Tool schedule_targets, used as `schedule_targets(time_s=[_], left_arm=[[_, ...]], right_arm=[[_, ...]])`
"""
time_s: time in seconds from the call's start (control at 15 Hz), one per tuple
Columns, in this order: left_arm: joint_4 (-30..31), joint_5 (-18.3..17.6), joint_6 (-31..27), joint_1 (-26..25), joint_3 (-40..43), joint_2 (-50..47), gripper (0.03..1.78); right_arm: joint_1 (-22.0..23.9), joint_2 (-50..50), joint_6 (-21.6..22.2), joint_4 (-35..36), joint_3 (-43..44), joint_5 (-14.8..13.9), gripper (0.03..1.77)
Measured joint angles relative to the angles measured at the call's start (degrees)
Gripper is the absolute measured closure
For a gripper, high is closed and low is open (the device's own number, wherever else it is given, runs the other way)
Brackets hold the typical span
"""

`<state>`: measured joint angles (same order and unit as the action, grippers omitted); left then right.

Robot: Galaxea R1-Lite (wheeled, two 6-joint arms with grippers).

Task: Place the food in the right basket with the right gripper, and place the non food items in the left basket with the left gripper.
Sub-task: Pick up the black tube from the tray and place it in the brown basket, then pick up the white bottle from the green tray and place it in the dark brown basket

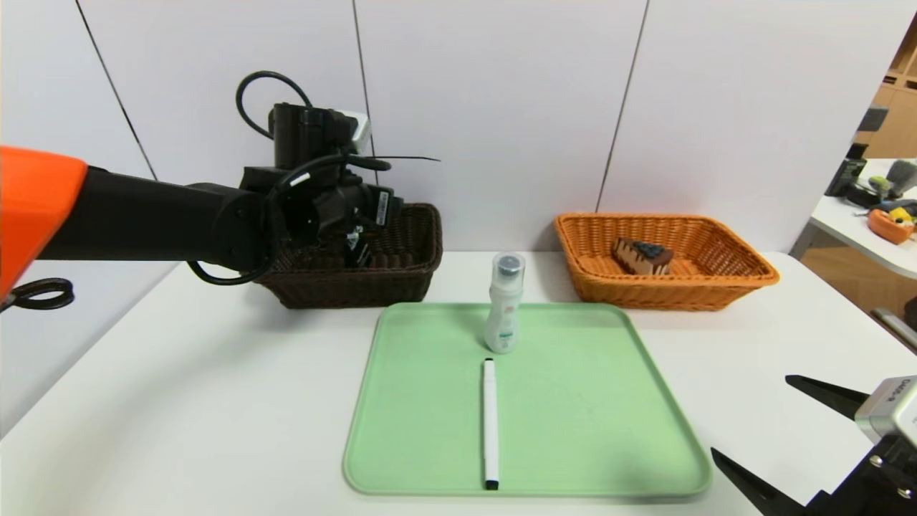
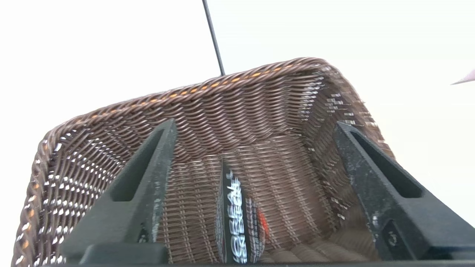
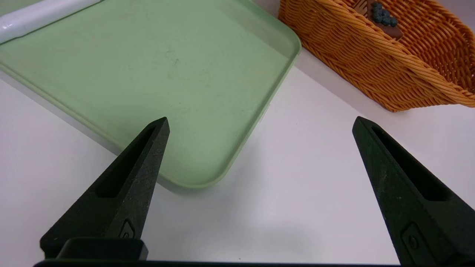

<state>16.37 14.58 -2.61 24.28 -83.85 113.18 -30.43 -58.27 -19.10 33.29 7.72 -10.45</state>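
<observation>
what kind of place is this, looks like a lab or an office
Probably a robot test room or lab, not a home: a bare white table set against plain panelled walls, and a second table with clutter beside wooden shelving at the far right.

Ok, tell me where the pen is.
In the head view the pen lies on the green tray, near its front edge, just in front of the upright white bottle.

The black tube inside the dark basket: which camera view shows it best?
The left wrist view: the black tube lies on the dark basket floor, lettering readable, between the open left gripper fingers. In the head view it shows just below the gripper. The right wrist view does not show it.
</observation>
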Motion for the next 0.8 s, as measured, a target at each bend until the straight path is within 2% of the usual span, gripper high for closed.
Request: schedule_targets(time_s=[0.4, 0.8], left_arm=[[-0.4, 0.4, 0.0, 3.3, 8.0, -10.2, 0.19], [0.1, 2.7, 0.6, 10.2, 18.7, -18.6, 0.15]], right_arm=[[-0.1, 0.0, -0.5, -0.1, -0.7, 0.0, 0.10], [-0.1, 0.1, -0.5, 0.0, -1.4, 0.0, 0.10]])
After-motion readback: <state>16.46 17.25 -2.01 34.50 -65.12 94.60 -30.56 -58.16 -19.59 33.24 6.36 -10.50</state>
